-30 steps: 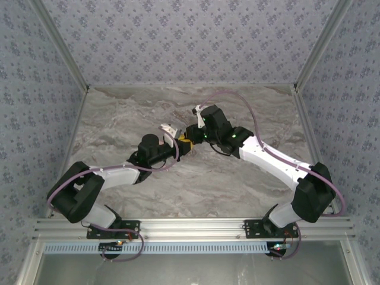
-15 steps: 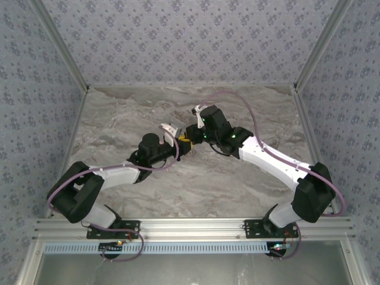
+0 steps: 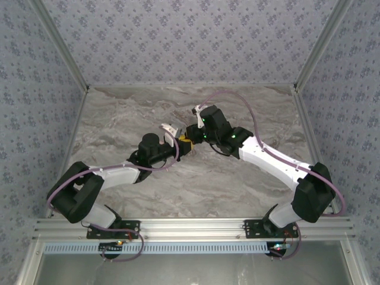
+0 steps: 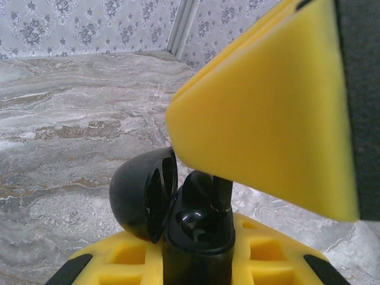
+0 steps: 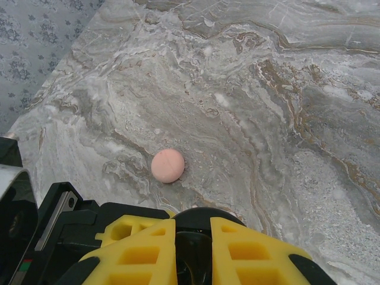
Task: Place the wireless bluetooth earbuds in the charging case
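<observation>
The black charging case [image 4: 199, 237] stands upright with its lid [image 4: 139, 193] swung open to the left. My left gripper [image 4: 196, 264] is shut on the case body. A black earbud [image 4: 202, 187] with a short stem sits at the case's mouth, partly down in a well. My right gripper [image 5: 193, 252] is shut on that earbud [image 5: 196, 249] from above, and its yellow finger [image 4: 267, 113] looms over the case. In the top view both grippers meet at mid-table, left gripper [image 3: 181, 146] and right gripper [image 3: 191, 136]. The earbud's lower part is hidden inside the case.
A pale pink round disc [image 5: 167, 165] lies on the marble table [image 5: 285, 119] just beyond the grippers. Patterned walls [image 3: 190, 41] close the table in at the back and both sides. The left gripper's black and yellow body [image 5: 113, 228] sits close beside my right fingers.
The right wrist has not moved. Both grips are unchanged.
</observation>
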You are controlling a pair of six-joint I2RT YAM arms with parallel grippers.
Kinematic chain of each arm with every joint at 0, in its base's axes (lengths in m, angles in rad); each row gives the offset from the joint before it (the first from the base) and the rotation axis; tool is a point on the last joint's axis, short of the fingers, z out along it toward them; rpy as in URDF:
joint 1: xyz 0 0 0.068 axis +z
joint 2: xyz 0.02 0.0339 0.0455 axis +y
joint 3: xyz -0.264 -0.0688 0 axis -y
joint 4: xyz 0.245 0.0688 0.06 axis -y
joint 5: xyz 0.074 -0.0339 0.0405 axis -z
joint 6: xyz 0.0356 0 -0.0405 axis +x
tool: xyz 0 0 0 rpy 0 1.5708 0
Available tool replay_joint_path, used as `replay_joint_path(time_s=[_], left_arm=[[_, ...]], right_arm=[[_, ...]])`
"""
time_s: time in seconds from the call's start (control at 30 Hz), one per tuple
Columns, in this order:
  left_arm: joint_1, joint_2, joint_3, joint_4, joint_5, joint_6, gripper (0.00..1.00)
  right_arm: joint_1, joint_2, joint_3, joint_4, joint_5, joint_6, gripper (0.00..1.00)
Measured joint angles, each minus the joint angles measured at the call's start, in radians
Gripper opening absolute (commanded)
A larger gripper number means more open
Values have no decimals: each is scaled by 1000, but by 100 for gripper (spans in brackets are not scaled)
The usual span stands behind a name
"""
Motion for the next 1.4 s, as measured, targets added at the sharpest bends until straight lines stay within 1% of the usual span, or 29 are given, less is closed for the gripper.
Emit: replay_joint_path(time_s=[1.17, 1.3, 1.4], left_arm=[[-1, -33, 0, -5, -18, -37, 12], [-5, -53, 0, -4, -26, -40, 11], [-5, -60, 0, -8, -27, -40, 12]], right_arm=[[8, -6, 0, 11, 10, -8, 17], [15, -9, 0, 6, -2, -12, 19], [18, -12, 0, 7, -5, -13, 22]])
